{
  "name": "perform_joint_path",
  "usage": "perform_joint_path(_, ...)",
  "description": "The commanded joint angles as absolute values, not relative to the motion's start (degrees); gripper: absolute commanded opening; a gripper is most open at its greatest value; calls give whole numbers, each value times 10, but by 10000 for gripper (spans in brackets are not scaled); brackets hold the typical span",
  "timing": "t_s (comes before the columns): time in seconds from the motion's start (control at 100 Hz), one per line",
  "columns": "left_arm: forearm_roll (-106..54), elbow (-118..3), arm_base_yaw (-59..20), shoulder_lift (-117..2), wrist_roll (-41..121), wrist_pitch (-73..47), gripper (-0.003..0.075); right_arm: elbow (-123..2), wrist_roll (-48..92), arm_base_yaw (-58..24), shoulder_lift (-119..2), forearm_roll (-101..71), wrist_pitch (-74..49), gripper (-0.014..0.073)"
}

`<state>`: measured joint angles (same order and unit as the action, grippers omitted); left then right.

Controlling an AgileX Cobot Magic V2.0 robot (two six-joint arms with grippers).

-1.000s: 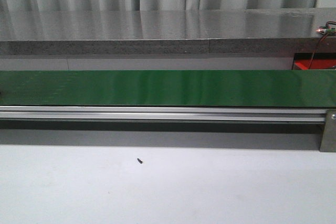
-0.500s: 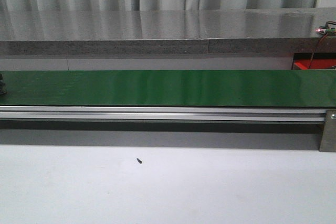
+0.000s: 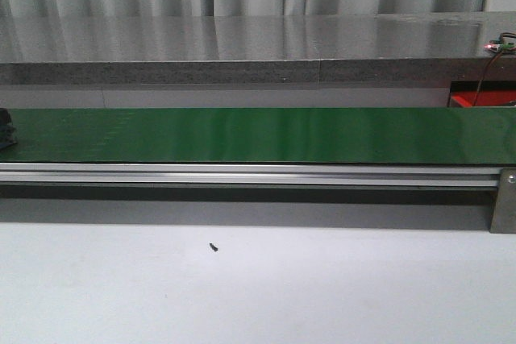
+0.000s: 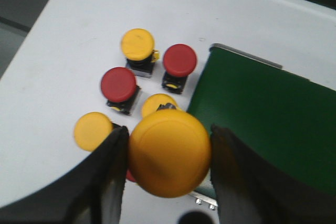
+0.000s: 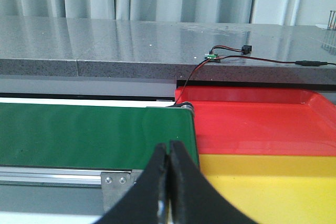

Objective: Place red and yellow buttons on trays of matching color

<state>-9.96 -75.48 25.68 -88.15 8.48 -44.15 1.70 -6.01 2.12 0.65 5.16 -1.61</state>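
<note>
The left gripper (image 4: 169,167) is clamped on a yellow button (image 4: 169,153), one dark finger (image 4: 107,174) against each side of its domed cap. In the left wrist view the held button sits above the edge where the white table (image 4: 63,51) meets the end of the green conveyor belt (image 4: 268,114).

Beneath the held button, more buttons stand together on the table just beside the belt end:
- a yellow-capped button (image 4: 138,44), with a red-capped button (image 4: 179,60) close beside it
- a second red button (image 4: 118,84)
- a yellow button (image 4: 92,131) near one finger
- another yellow button (image 4: 156,103), partly hidden behind the held cap
- a sliver of red (image 4: 131,176) below the held cap; what it belongs to cannot be told

The right gripper (image 5: 169,157) has its fingers pressed together with nothing between them. In the right wrist view it points at the far end of the belt (image 5: 94,135), where the red tray (image 5: 257,119) and the yellow tray (image 5: 273,182) lie side by side, touching, next to the roller.

In the front view the belt (image 3: 258,134) runs across the frame. A dark part (image 3: 6,128) shows at its left edge, too cropped to identify. A small dark speck (image 3: 214,246) lies on the table (image 3: 322,288), well apart from the belt
</note>
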Motion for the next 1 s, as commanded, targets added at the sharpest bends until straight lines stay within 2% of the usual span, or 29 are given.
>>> perform_joint_path(0.0, -116, -774, 237, -877, 85, -405, 240, 6, -61, 21, 17, 58, 29, -122)
perform_joint_path(0.47, -144, -774, 218, -945, 85, -400, 253, 6, -61, 21, 17, 58, 29, -122)
perform_joint_path(0.54, -144, -774, 218, -947, 85, -401, 300, 6, -61, 21, 17, 58, 29, -122)
perform_joint_path(0.69, -144, -774, 218, -948, 85, -404, 512, 6, -61, 21, 17, 58, 29, -122)
perform_joint_path(0.74, -145, -774, 218, -948, 85, -404, 551, 6, -61, 21, 17, 58, 29, -122)
perform_joint_path(0.99, -150, -774, 218, -921, 86, -399, 557, 6, -61, 21, 17, 58, 29, -122)
